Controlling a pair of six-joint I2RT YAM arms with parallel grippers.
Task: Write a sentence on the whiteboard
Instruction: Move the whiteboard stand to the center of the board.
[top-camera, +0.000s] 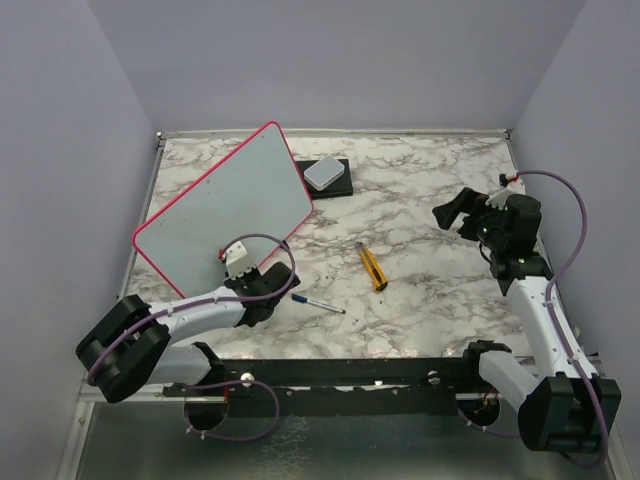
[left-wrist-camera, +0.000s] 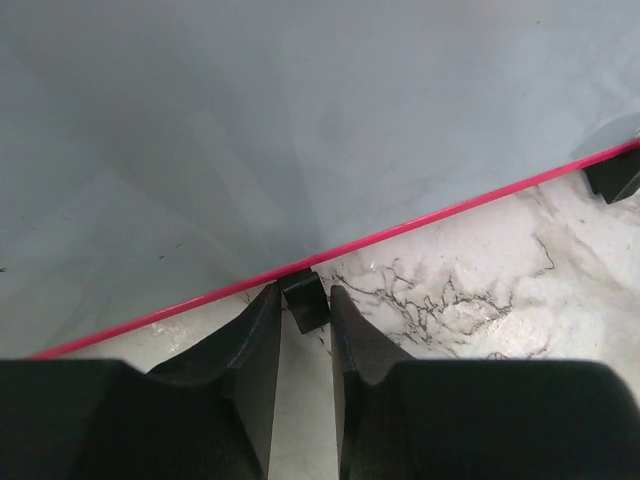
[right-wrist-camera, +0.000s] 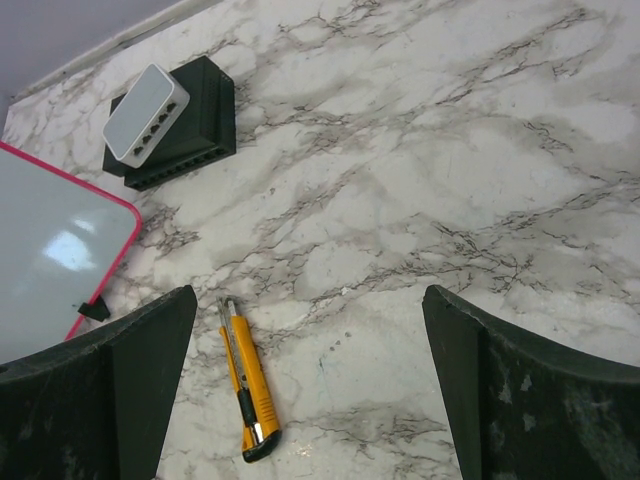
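Marble-patterned tabletop (top-camera: 430, 200) holds one red-framed whiteboard (top-camera: 220, 205) ahead of the left claw (left-wrist-camera: 303, 292), its nearly closed fingers (left-wrist-camera: 255, 330) flanking one black foot (left-wrist-camera: 305, 300), grip unclear; right claw (right-wrist-camera: 308, 295) gapes above one yellow knife (right-wrist-camera: 245, 385).

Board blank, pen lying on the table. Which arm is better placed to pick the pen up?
Probably left: the left pincer sits at the whiteboard's near edge, the pen just beside that arm; the right pincer hangs open across the table.

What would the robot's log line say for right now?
whiteboard: blank | pen: not picked up | left fingers: narrow gap, either side of black foot at board edge | right fingers: wide open, empty
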